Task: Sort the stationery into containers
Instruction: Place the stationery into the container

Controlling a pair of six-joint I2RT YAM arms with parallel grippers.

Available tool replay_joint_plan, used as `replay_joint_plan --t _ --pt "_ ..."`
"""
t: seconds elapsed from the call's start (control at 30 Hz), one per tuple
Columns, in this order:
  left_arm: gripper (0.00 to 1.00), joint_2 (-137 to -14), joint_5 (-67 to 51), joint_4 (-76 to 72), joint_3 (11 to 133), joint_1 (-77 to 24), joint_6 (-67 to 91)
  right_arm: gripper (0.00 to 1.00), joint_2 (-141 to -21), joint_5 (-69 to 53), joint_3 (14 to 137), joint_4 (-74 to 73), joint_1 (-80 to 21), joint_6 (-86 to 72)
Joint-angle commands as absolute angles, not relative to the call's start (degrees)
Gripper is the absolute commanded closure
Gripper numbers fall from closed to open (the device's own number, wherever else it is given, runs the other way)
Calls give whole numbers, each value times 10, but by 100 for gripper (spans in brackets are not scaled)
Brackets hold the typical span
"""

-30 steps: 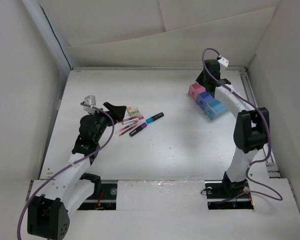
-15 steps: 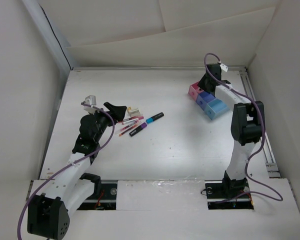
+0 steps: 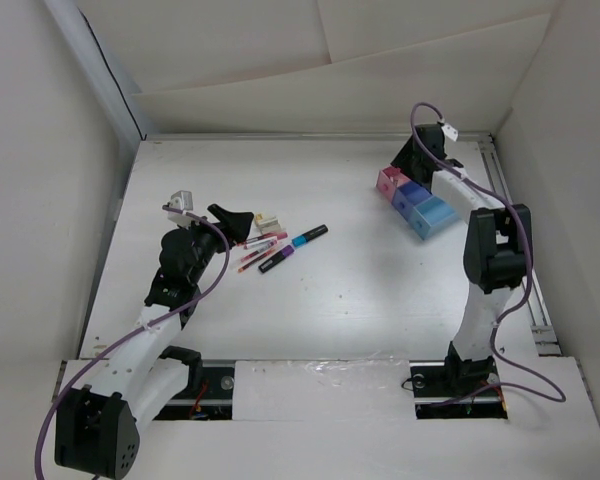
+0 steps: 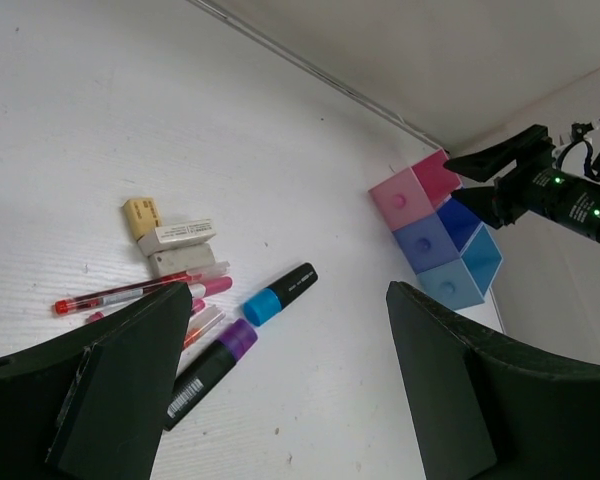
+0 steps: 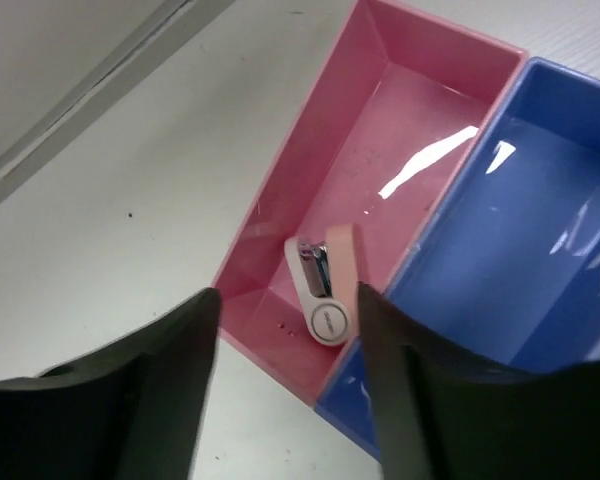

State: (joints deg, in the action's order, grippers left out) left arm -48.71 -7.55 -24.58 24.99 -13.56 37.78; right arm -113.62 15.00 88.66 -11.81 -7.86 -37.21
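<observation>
While my right gripper (image 5: pixel 280 400) hangs over the pink plastic tray (image 5: pixel 310 150), its two black fingers stand wide apart and hold nothing. A small pink and white clip-like piece (image 5: pixel 328 285) lies flat on the floor of that tray, close to the wall it shares with the dark blue plastic tray (image 5: pixel 520 230). I cannot tell just what the piece is. The light blue plastic tray (image 3: pixel 431 215) is last in the row, touching the dark blue one. I see nothing in the dark blue tray.

Well away from the trays, on the left arm's side, the other stationery lies in a loose pile. It has a beige block eraser (image 4: pixel 140 216), two white block erasers (image 4: pixel 177 236), a thin red pen (image 4: pixel 120 296), a black marker with a blue band (image 4: pixel 280 294) and a black marker with a purple end (image 4: pixel 208 366). My left gripper (image 4: pixel 280 400) hovers near this pile, far from the trays, with its fingers wide apart and empty.

Everything rests on a flat white table (image 3: pixel 360 290). Plain white boards (image 3: pixel 280 50) stand behind the trays and along both sides.
</observation>
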Motion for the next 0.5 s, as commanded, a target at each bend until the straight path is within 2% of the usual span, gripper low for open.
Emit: replay_joint_plan --t 0.0,0.03,0.07,0.13,0.2,0.4,0.47 --pt "23 -485 -87 -274 251 -139 374 41 -1073 174 869 -83 -78 -369" --pt "23 -485 -87 -274 251 -139 374 49 -1063 184 863 -83 -94 -364" --pt "23 -485 -87 -274 251 -139 374 69 -1040 192 853 -76 -103 -352" --pt "23 -485 -82 -274 251 -139 374 87 -1019 204 840 -64 -137 -338" --pt "23 -485 -82 -274 251 -139 374 100 -994 199 812 -44 -182 -311" --pt "23 -485 -48 -261 251 -139 374 100 -994 146 783 -8 -303 -266" --pt "23 -480 -28 -244 257 -139 374 93 -1008 130 776 3 -359 -245"
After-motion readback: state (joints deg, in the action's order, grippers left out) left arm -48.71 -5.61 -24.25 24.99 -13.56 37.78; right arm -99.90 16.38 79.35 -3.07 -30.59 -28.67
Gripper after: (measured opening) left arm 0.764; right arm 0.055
